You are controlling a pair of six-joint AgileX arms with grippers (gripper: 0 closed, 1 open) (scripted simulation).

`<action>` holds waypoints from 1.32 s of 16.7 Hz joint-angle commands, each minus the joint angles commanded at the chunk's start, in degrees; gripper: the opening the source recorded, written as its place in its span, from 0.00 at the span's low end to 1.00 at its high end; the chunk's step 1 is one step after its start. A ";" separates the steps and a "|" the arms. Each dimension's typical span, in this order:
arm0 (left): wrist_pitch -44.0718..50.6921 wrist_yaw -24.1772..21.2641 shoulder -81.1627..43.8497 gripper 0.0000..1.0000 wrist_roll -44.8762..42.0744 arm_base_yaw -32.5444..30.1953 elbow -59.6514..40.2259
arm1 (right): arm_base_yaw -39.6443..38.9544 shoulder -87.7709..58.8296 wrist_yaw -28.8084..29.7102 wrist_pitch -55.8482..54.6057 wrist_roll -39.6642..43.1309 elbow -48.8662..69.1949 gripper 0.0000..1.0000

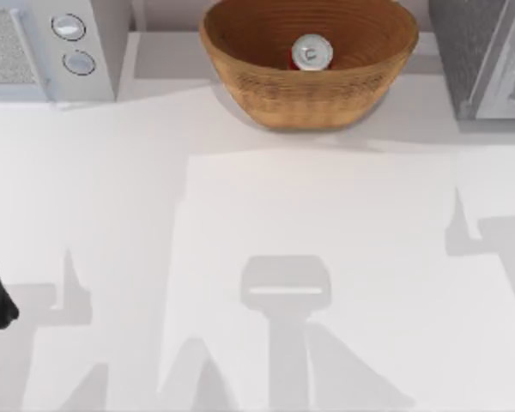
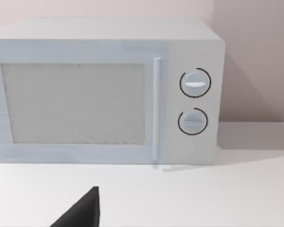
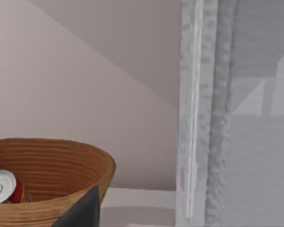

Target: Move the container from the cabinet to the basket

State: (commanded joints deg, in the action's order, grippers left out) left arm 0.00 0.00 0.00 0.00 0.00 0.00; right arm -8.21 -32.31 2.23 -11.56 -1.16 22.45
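Overhead, container inside basket; microwave facing left wrist; pincer states: cannot tell.

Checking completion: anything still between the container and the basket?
Nothing visible. The container already lies inside the basket, at the table's far edge between the microwave and the cabinet.

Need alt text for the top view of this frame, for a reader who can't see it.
A small red-sided can with a shiny silver top lies inside a large round basket of woven light-brown wicker at the far middle of a white table. A white microwave with two round knobs stands at far left, and a grey cabinet at far right.
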 joint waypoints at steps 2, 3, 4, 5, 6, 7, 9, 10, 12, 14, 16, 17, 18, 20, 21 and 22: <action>0.00 0.00 0.00 1.00 0.00 0.00 0.00 | 2.65 11.26 -1.38 3.35 0.29 -7.94 1.00; 0.00 0.00 0.00 1.00 0.00 0.00 0.00 | 3.84 15.99 -1.83 4.94 0.44 -11.35 1.00; 0.00 0.00 0.00 1.00 0.00 0.00 0.00 | 4.91 20.14 -2.15 6.43 0.59 -14.31 1.00; 0.00 0.00 0.00 1.00 0.00 0.00 0.00 | 5.85 23.68 -2.33 7.80 0.74 -16.80 1.00; 0.00 0.00 0.00 1.00 0.00 0.00 0.00 | 6.65 26.61 -2.40 9.00 0.87 -18.81 1.00; 0.00 0.00 0.00 1.00 0.00 0.00 0.00 | 7.29 28.95 -2.40 10.01 0.98 -20.33 1.00; 0.00 0.00 0.00 1.00 0.00 0.00 0.00 | 8.08 31.79 -2.28 11.32 1.13 -22.14 1.00; 0.00 0.00 0.00 1.00 0.00 0.00 0.00 | 8.21 32.31 -2.23 11.56 1.16 -22.46 1.00; 0.00 0.00 0.00 1.00 0.00 0.00 0.00 | 8.21 32.31 -2.23 11.56 1.16 -22.46 1.00; 0.00 0.00 0.00 1.00 0.00 0.00 0.00 | 8.01 32.08 -2.21 11.47 1.14 -22.32 1.00; 0.00 0.00 0.00 1.00 0.00 0.00 0.00 | 8.66 31.39 -2.81 10.79 1.12 -22.06 1.00; 0.00 0.00 0.00 1.00 0.00 0.00 0.00 | 9.78 30.16 -3.87 9.58 1.08 -21.62 1.00; 0.00 0.00 0.00 1.00 0.00 0.00 0.00 | 11.34 28.31 -5.40 7.80 1.03 -21.02 1.00; 0.00 0.00 0.00 1.00 0.00 0.00 0.00 | 15.57 22.80 -9.62 2.83 0.89 -19.44 1.00; 0.00 0.00 0.00 1.00 0.00 0.00 0.00 | 18.13 19.15 -12.20 -0.23 0.81 -18.50 1.00; 0.00 0.00 0.00 1.00 0.00 0.00 0.00 | 20.92 14.96 -15.04 -3.59 0.72 -17.50 1.00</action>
State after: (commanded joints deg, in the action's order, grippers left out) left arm 0.00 0.00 0.00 0.00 0.00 0.00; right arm 12.71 -17.35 -12.81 -15.16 -0.45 4.96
